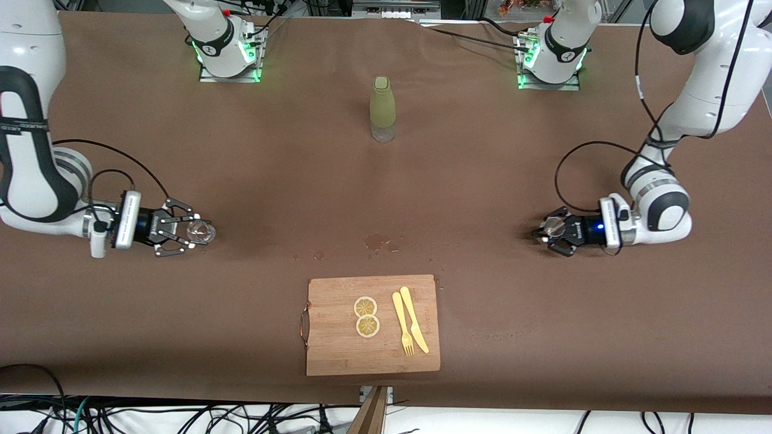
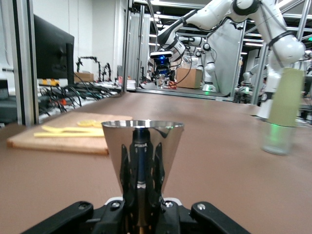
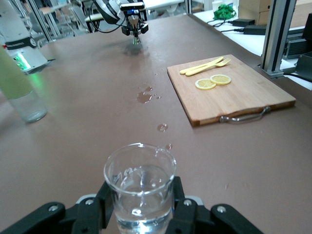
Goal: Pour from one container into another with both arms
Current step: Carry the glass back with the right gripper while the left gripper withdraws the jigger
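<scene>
Clear glass (image 3: 140,187) with water is pinched upright by the right gripper (image 1: 194,232) at its table end; a steel cup (image 2: 142,158) is clamped by the left gripper (image 1: 550,229) at the other end.

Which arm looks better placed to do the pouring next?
Probably the right gripper: its glass cup visibly holds water. The left gripper holds a steel cone cup whose contents cannot be seen.
</scene>
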Motion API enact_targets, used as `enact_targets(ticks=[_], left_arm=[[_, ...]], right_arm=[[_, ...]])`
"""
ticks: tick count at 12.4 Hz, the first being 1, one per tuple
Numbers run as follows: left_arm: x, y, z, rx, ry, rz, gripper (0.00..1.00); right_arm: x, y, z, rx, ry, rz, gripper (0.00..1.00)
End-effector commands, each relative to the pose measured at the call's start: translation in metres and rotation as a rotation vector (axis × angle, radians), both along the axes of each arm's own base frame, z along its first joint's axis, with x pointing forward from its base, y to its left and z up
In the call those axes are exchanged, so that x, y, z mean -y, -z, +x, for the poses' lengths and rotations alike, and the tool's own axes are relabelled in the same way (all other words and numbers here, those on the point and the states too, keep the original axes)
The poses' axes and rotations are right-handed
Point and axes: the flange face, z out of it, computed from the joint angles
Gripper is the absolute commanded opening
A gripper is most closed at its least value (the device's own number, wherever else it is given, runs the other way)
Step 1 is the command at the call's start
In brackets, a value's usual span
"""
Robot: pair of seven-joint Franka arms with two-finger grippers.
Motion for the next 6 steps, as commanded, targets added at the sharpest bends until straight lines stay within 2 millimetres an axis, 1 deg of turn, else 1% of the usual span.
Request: enact_targets(ticks=[1, 2, 3, 4, 6], left_arm=[[-0.035, -0.015, -0.016, -0.037, 0.018, 0.018, 0.0], [-0.048, -0.013, -0.022, -0.047, 0.01, 0.017, 0.0], [-0.064, -0.011, -0.028, -0.054, 0.003, 0.032, 0.0], [-0.073, -0.008, -0.034, -0.063, 0.001, 0.03, 0.0], [-0.073, 0.002, -0.04, -0.047, 0.012, 0.017, 0.0]], right_arm=[[0.026, 0.022, -0.015, 0.026, 0.01, 0.077, 0.29], [0.037, 0.027, -0.017, 0.036, 0.021, 0.079, 0.29], [0.054, 0.044, -0.023, 0.029, 0.041, 0.086, 0.29], [0.063, 0.061, -0.029, 0.02, 0.053, 0.093, 0.29], [0.079, 0.071, -0.033, 0.032, 0.069, 0.081, 0.29]])
